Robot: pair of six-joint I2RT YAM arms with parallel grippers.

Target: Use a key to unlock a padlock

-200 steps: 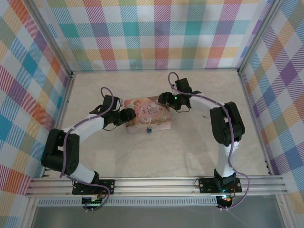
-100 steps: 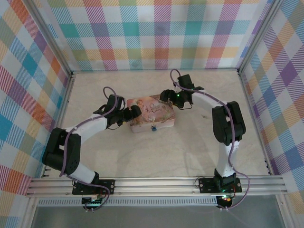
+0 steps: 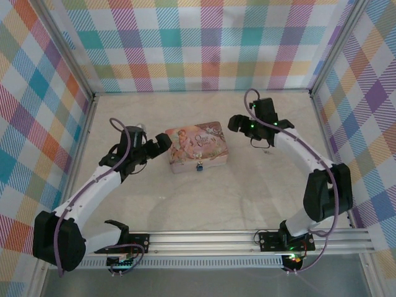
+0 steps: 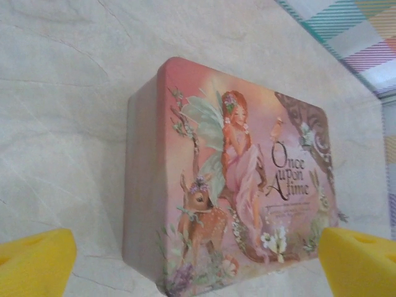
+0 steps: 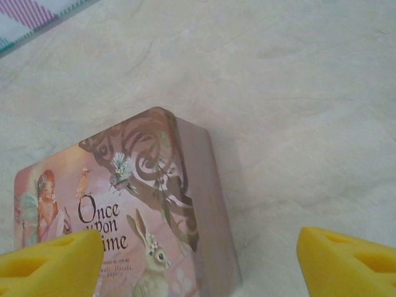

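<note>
Top external view: my left pincer (image 3: 162, 144) sits left of centre with its jaws spread wide and nothing between them, just beside the left end of the pink storybook tin (image 3: 197, 146). My right pincer (image 3: 237, 123) is right of centre and a little higher, likewise spread and holding nothing. It sits off the tin's upper-right corner, with a strip of bare tabletop (image 3: 260, 185) between them. The padlock (image 3: 199, 165) — small, with a blue bit on it — hangs at the middle of the tin's lower edge, apart from both pincers.

Left wrist view: yellow pads (image 4: 34, 263) sit in the two lower corners, and the tin's fairy-and-fawn lid lies flat beyond them. Right wrist view: the pads (image 5: 52, 263) are again in the lower corners — the tin's lettered end is at lower left, on pale marbled tabletop.
</note>
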